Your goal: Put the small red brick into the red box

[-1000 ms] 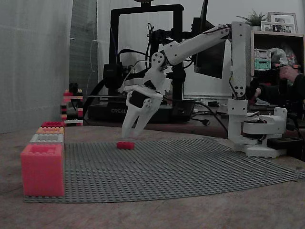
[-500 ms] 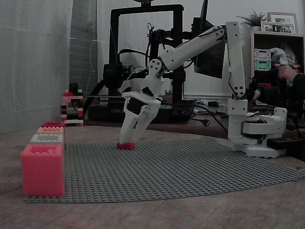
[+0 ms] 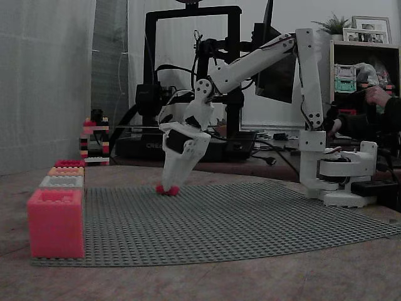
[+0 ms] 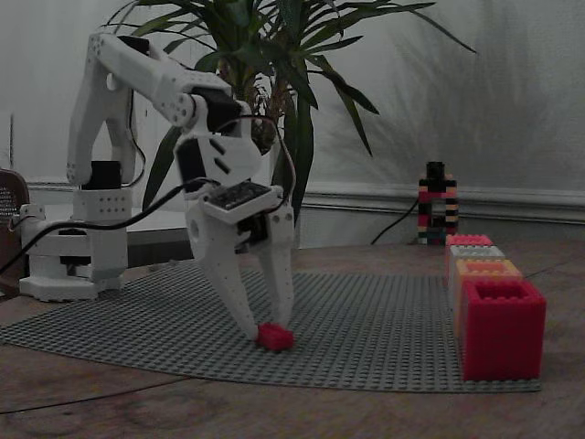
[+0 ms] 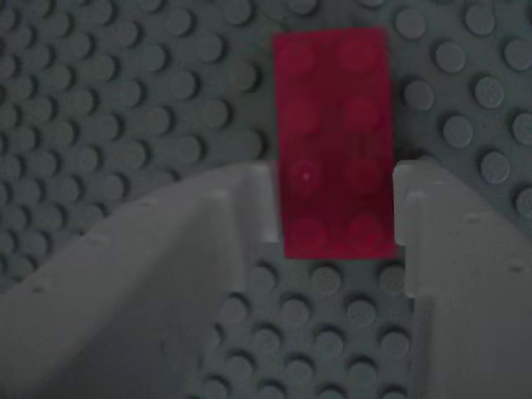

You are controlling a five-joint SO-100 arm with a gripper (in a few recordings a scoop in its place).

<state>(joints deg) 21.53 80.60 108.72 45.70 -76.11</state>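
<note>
In a fixed view our claw (image 3: 168, 187) stands low on the grey studded baseplate (image 3: 250, 219), its tips down at the small red brick (image 3: 167, 189), which peeps out red on either side of them; from here we cannot judge whether the fingers are pressing it. In a fixed view from the other side the brick (image 4: 275, 337) lies on the plate at the tip of the nearer finger, and the red box (image 4: 503, 327) stands well apart at the right, at the near end of a row of boxes. In the wrist view the brick (image 5: 337, 141) sits lengthwise between the two fingers (image 5: 253, 208), the left one touching its side and the right one touching the other, so we judge the claw closed on it and clamped. Only the brick's near end lies between the tips, so it may pivot or squirt out forward while squeezed; if its studs are seated in the plate, the lift may slip off.
</note>
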